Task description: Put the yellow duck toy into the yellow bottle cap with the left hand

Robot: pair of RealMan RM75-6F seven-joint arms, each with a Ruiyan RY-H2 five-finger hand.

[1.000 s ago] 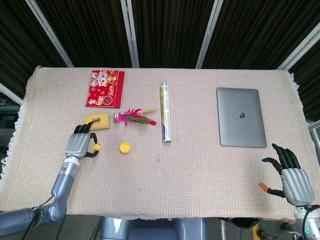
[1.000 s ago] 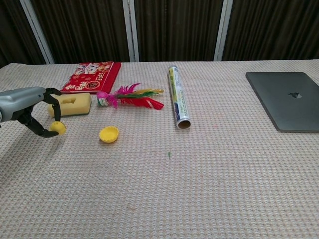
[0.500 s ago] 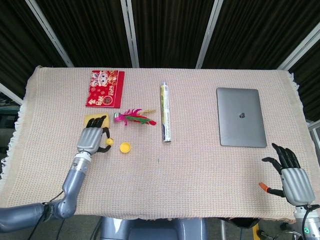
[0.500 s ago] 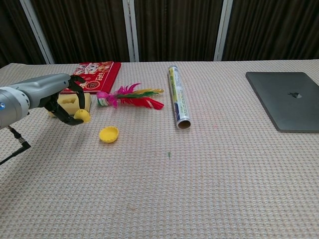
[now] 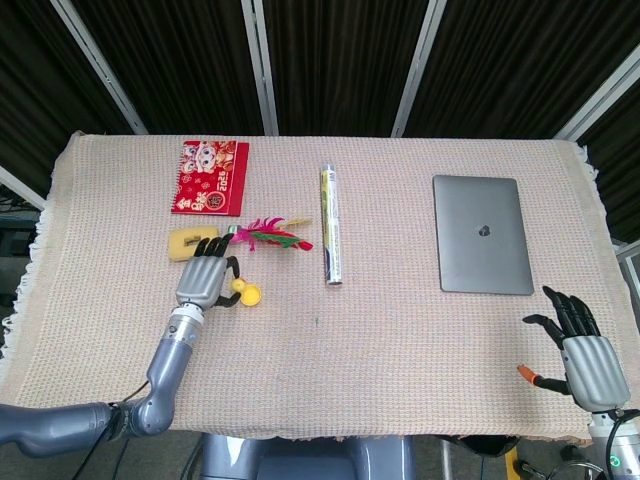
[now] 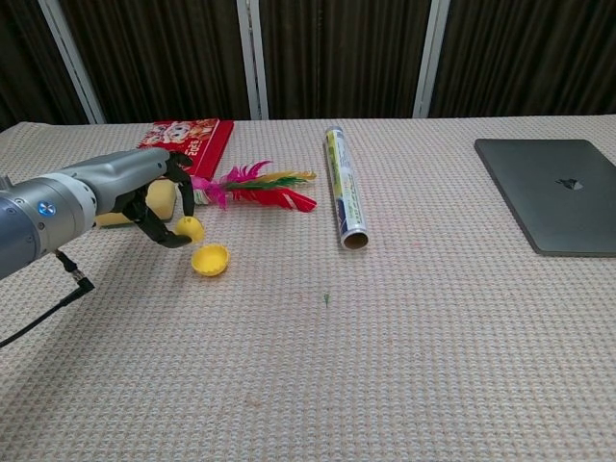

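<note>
Cap [image 6: 210, 259] is mouth up with nothing in it. Left hand [image 5: 205, 281] pinches the duck [image 6: 191, 229] in its fingertips, just left of the cap and slightly above it, not inside. Sponge [image 5: 188, 242] and feather toy [image 6: 252, 187] sit close behind the hand; foil roll [image 5: 331, 238] lies further right. Bare cloth [image 6: 385, 366] in front of the cap. Right hand [image 5: 583, 356] spread, holding nothing, near the table's front right edge; laptop [image 5: 481, 235] beyond it.
</note>
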